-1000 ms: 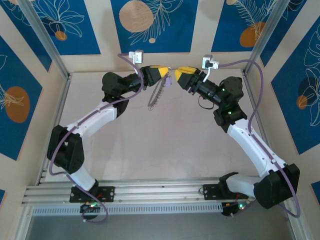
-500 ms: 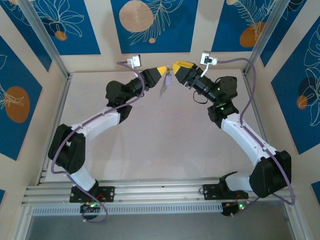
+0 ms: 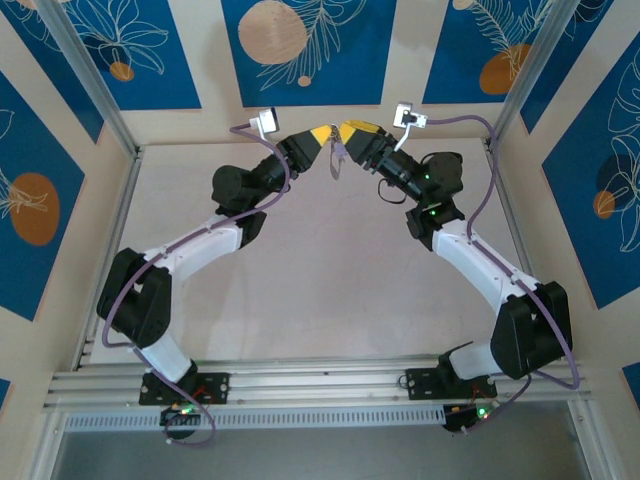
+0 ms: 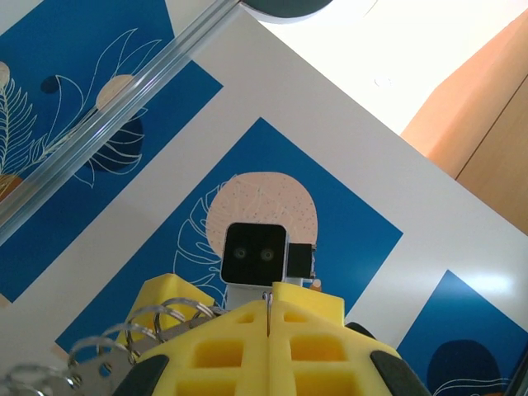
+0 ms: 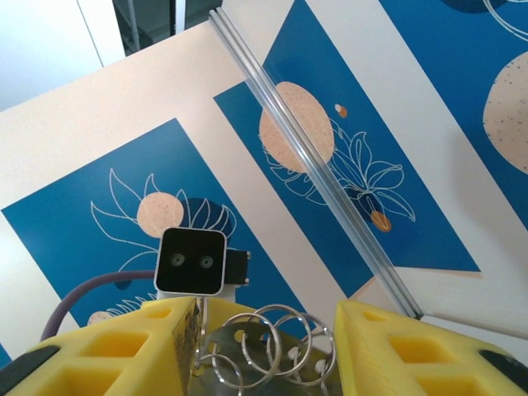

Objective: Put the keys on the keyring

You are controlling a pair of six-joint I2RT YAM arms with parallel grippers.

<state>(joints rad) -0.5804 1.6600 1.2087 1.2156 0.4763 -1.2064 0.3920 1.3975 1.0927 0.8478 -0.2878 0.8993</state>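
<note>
My left gripper and right gripper meet tip to tip, raised near the far wall. The left gripper is shut, and a thin silvery wire of the keyring is pinched between its yellow pads. Silvery coils of the keyring bulge out at its left side. The right gripper stands open, its pads wide apart around looped coils of the keyring and a holed metal plate. A small key with a lilac head hangs just below the two tips.
The other arm's wrist camera sits right behind the tips. The pale table stretches below the raised arms. Aluminium posts and blue patterned wall panels close in the far side.
Both grippers have kept their height and the right one has moved slightly left. The keyring, hanging long before, is now bunched between them. The right jaws opened slightly.
</note>
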